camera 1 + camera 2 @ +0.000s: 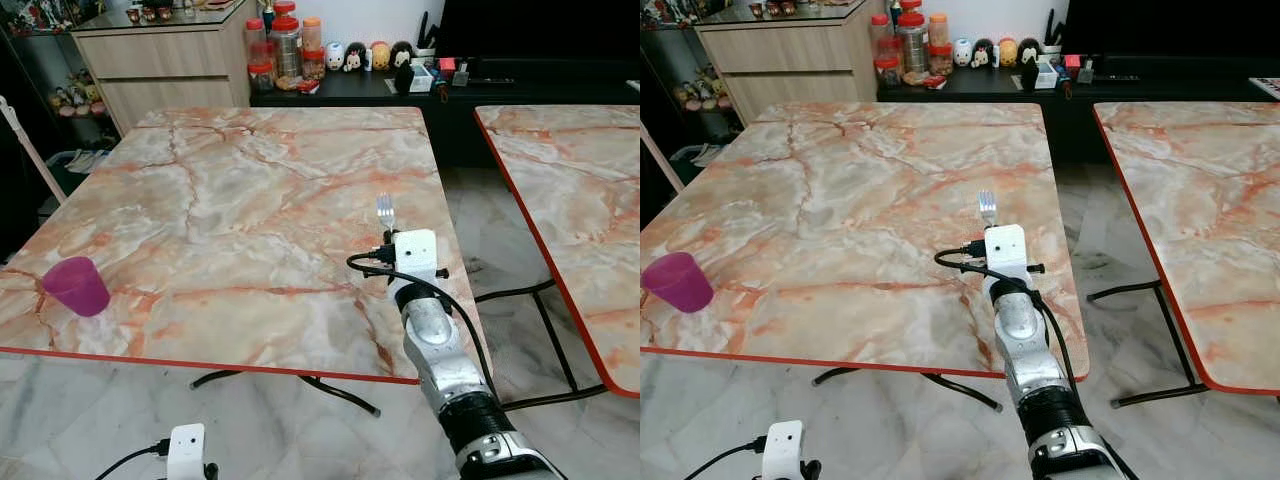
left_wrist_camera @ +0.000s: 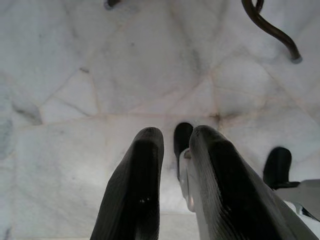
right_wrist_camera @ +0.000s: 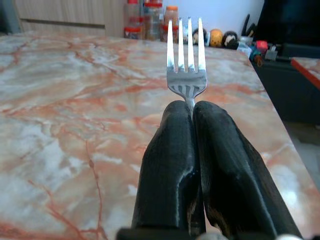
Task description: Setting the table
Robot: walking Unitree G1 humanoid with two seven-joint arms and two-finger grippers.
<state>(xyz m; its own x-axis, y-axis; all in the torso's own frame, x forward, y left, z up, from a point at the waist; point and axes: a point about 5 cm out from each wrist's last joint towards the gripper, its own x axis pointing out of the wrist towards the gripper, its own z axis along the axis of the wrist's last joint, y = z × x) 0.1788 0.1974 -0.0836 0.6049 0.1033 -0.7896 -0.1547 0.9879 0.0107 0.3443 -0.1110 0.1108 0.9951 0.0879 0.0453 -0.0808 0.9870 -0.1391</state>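
The right gripper (image 3: 192, 112) has its two long black fingers pressed tight together on the handle of a silver metal fork (image 1: 385, 211), so that only the neck and four tines stick out past the fingertips. The fork's long axis runs straight on from the fingers, tines pointing to 12 o'clock, away from the robot and toward the far edge of the square pink-veined marble table (image 1: 240, 200). The arm reaches over the table's near right corner, with the fork held above the top at about 4 o'clock from the table's middle; whether it is touching the surface I cannot tell.

A magenta plastic cup (image 1: 76, 285) stands upright near the near left corner, at roughly 9 o'clock from the fork and well apart from it. The setting-down probably turns on lowering the fork flat along its present 12-to-6 line.

The left gripper (image 2: 175, 165) hangs idle over the pale marble floor (image 2: 100, 75), fingers nearly closed with a narrow gap and nothing between them.
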